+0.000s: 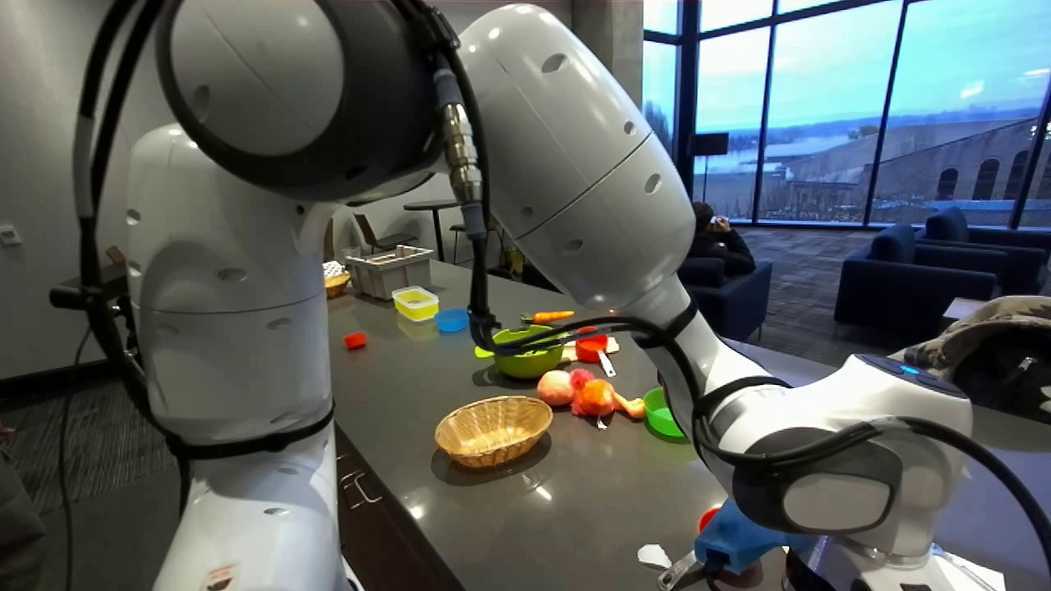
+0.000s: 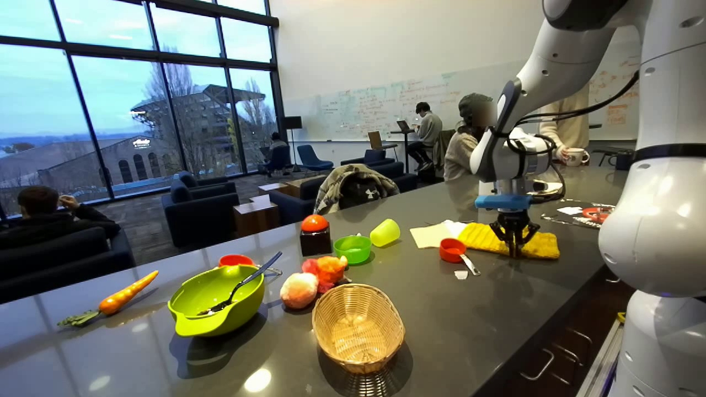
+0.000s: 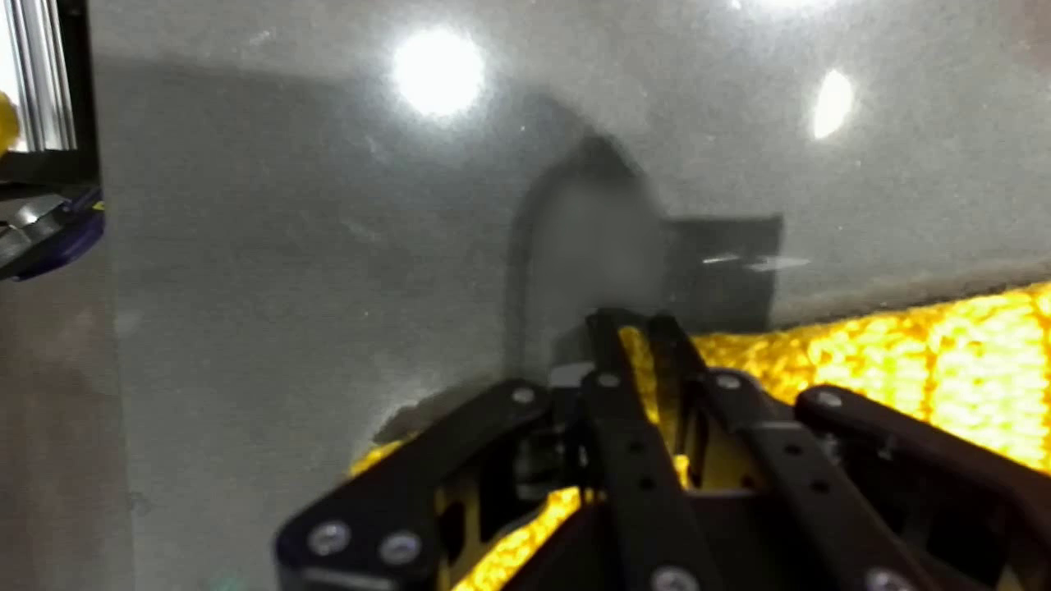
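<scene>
My gripper (image 2: 515, 252) points straight down at the near edge of a folded yellow knitted cloth (image 2: 543, 242) on the dark counter. In the wrist view the black jaws [stand] close together, with a narrow strip of the yellow cloth (image 3: 944, 369) filling the gap between them. The fingertips (image 3: 606, 328) reach the cloth's edge, close to the counter surface. A red measuring cup (image 2: 452, 250) with a grey handle sits beside the cloth, and a cream sheet (image 2: 427, 237) lies behind it. In an exterior view the hand's blue part (image 1: 739, 533) shows, while the fingers are hidden.
A wicker basket (image 2: 358, 353), a lime bowl (image 2: 220, 325) with a spoon, a pink-orange plush (image 2: 326, 271), a green cup (image 2: 353, 251), a red button on a black box (image 2: 315, 242) and a carrot (image 2: 118, 300) stand along the counter. The counter's edge (image 3: 115, 328) runs close by.
</scene>
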### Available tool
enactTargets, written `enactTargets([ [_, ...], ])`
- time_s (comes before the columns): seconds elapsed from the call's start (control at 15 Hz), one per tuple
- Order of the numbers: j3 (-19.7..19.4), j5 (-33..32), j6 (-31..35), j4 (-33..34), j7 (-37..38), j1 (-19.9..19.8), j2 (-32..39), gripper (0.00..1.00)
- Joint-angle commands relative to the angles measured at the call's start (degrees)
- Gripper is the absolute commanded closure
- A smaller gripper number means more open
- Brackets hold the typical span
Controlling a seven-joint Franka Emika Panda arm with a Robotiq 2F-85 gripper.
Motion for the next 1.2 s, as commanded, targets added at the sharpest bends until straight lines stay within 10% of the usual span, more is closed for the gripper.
enactTargets([
  [0.0,-0.81,0.82,1.1,-0.52,-1.39,0.24,0.16,1.0],
  [1.13,-1.85,-8.8,-4.65,-0.86,0.11,-0.38,-11.43,0.99],
])
